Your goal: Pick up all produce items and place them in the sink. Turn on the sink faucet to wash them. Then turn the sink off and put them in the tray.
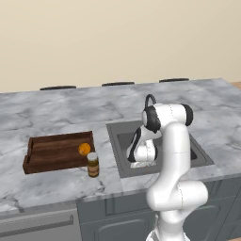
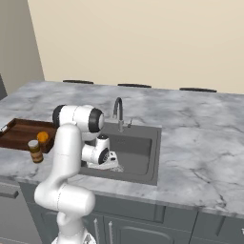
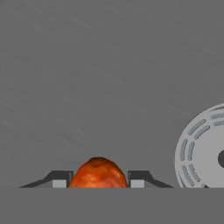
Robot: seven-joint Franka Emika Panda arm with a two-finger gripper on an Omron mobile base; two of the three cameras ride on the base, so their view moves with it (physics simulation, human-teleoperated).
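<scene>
Where dark grey sink (image 3: 109,65) floor lies matte, rounded orange-red piece (image 3: 98,173) between end effector (image 3: 99,179) fingertips.

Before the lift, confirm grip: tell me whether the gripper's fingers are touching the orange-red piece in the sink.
Touching. In the hand view the orange-red piece fills the space between both fingertips, with no gap on either side, above the sink floor beside the drain.

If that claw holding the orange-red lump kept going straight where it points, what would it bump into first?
Probably the dark grey sink floor: the gripper, shut on the orange-red carrot-like piece, faces it, with the round silver drain off to one side.
</scene>
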